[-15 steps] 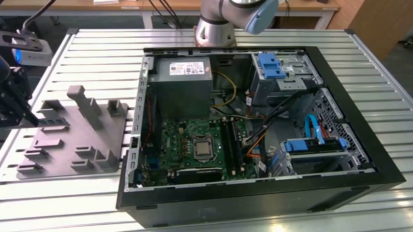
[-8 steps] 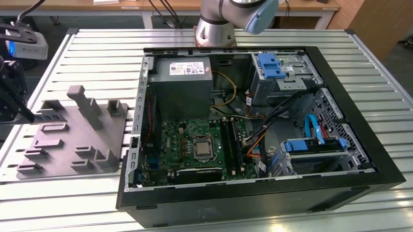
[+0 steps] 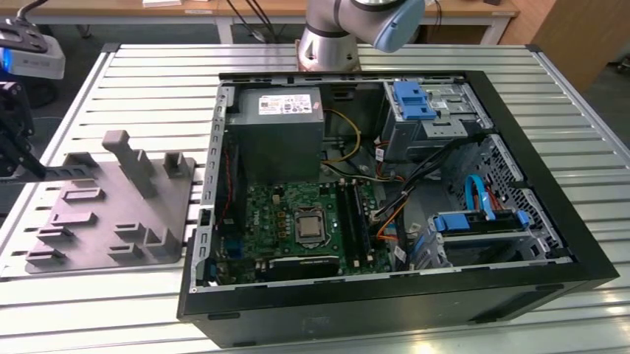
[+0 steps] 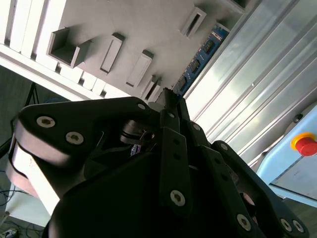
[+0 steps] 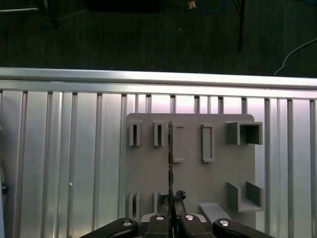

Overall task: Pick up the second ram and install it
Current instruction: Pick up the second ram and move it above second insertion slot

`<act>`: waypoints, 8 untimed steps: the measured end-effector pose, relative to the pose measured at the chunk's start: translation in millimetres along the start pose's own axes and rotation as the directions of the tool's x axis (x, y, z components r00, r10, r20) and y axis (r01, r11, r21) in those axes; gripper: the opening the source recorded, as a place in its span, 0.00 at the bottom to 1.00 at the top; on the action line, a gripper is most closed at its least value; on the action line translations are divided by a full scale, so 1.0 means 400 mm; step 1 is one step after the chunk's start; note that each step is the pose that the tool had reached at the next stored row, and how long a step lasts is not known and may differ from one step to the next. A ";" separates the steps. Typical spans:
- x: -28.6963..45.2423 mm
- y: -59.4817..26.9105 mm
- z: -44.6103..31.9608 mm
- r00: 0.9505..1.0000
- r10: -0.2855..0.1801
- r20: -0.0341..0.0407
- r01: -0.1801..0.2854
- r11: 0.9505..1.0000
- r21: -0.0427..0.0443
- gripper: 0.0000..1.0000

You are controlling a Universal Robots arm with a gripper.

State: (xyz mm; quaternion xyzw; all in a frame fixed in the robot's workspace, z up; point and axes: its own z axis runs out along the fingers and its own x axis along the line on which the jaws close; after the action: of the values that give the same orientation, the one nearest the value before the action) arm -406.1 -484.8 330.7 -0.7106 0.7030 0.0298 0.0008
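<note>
Over the grey holder block (image 3: 94,221), at nine o'clock from the computer case (image 3: 394,306), we held the second ram (image 4: 200,59) edge-on between closed fingers (image 5: 161,225), probably to keep it square.

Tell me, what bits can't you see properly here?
The second ram: in the second wrist view the hand covers its gripped end; in the first wrist view it is edge-on, so its chips are hidden.
Memory slots: exterior view, too small to tell whether any is filled.
Robot arm: exterior view, cut off by the top edge.
</note>
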 end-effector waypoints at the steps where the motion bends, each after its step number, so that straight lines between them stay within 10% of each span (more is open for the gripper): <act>1: 0.000 0.000 -0.004 1.000 0.000 0.000 0.000 1.000 0.000 0.14; 8: -0.001 0.001 -0.030 1.000 0.000 0.003 0.000 1.000 0.000 0.14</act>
State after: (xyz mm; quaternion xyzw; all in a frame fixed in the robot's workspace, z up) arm -406.2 -484.8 342.9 -0.7106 0.7029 0.0308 0.0018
